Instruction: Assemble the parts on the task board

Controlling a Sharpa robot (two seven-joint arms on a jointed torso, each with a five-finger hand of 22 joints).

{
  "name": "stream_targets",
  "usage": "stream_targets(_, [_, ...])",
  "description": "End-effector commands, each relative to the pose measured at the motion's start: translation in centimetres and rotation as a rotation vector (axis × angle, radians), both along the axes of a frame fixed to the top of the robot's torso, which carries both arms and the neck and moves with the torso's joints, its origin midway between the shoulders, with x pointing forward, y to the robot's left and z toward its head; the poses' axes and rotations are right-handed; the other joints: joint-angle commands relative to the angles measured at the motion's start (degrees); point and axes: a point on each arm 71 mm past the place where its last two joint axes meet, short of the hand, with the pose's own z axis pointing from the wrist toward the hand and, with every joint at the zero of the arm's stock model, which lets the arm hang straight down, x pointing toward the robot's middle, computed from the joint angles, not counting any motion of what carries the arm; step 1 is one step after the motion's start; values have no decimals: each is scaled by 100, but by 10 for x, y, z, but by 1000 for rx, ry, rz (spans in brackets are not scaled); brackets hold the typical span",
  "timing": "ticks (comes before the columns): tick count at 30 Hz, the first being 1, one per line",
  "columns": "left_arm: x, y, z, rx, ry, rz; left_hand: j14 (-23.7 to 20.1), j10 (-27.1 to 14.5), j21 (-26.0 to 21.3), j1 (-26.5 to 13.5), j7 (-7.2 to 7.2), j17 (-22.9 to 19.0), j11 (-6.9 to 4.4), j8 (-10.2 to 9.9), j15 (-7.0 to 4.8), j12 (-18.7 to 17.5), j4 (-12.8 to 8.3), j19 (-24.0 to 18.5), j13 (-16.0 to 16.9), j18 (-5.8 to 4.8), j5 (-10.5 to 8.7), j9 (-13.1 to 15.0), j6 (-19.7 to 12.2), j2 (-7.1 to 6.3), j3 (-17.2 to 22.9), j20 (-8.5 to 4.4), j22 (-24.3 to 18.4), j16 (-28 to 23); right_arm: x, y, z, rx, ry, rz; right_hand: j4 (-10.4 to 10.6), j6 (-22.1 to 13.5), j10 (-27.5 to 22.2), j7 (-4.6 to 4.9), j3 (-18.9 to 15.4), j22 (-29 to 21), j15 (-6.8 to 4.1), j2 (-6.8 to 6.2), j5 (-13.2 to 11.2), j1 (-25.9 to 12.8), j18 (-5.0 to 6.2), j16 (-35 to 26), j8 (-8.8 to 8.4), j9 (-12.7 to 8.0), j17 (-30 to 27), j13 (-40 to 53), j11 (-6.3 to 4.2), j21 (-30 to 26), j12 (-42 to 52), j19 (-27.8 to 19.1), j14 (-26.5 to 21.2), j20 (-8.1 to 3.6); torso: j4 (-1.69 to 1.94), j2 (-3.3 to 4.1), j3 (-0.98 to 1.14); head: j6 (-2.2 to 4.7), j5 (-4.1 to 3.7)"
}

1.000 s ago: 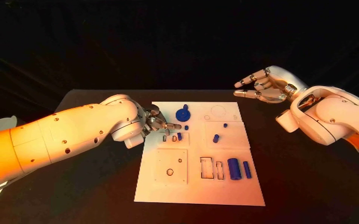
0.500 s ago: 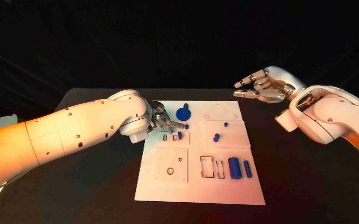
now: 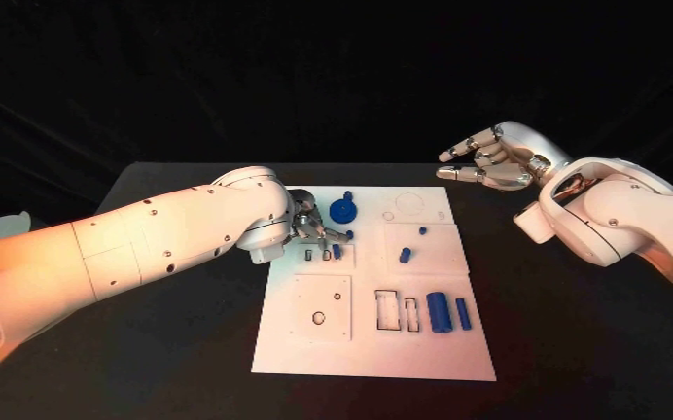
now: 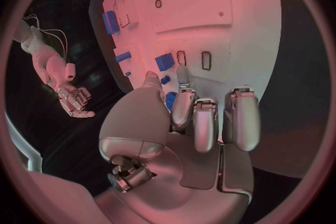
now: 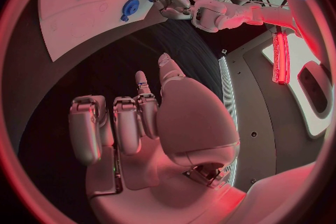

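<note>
Left hand (image 3: 311,230), head view: we log it over the board's (image 3: 376,362) left edge, fingers bunched above two small slots (image 3: 317,256). A small blue piece (image 3: 336,251) sits at the fingertips; whether it is pinched or merely touched we cannot tell here. Right hand (image 3: 491,162): off the board's far right corner, raised, fingers curled together, holding nothing.

Parts, placed against the board:
- round disc (image 3: 342,212) with a peg, near the far edge, just beyond the left hand
- two small pegs (image 3: 406,256) in the square outline right of the slots
- two long bars (image 3: 439,314) lying at the near right, beside empty rectangular outlines (image 3: 387,310)
- large square plate (image 3: 321,309) at the near left, holes open

Left wrist view: left hand (image 4: 189,123) with fingers curled forward together over the board (image 4: 245,5). A blue block (image 4: 164,61) lies beside the slots (image 4: 206,60), just past the fingertips; a grasp is not plain, so we record it as undetermined.

Right wrist view: right hand (image 5: 140,123) closed and empty above the dark table (image 5: 77,78), well apart from the board (image 5: 63,17). We also note the disc (image 5: 130,8) and the left hand (image 5: 168,0) across the board.

Progress, our judgement: early. Most outlines stand unfilled and the bars lie loose; the slot beside the left hand looks to be the one in work.
</note>
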Motion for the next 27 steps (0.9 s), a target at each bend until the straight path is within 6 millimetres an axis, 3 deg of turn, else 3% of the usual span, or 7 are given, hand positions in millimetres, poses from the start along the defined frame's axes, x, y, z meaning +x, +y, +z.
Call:
stream_targets(1, [0,-3,0,34,1,-29,592,0,31,6,2,1508,-4,29,-28,4,0,85,-3,-36,-14,5,-38,63,-40,-28,167,18,0,2,0,-9,-8,10,5,-35,172,3,-40,915,-30,14,39,22,66,-31,-27,-7,1042,1059,-15,-22,-12,269,472,-31,3,2,0,-8,-5])
stream_targets(27, [0,-13,-3,49,23,-61,592,30,45,193,-21,1508,-20,173,-37,61,-13,83,71,-39,7,222,-64,133,-22,-30,198,18,4,6,-5,-6,-1,17,10,-36,165,4,-60,904,-29,19,76,21,69,-45,-22,-5,1023,1050,-14,-30,-28,264,468,-30,7,9,3,-44,5])
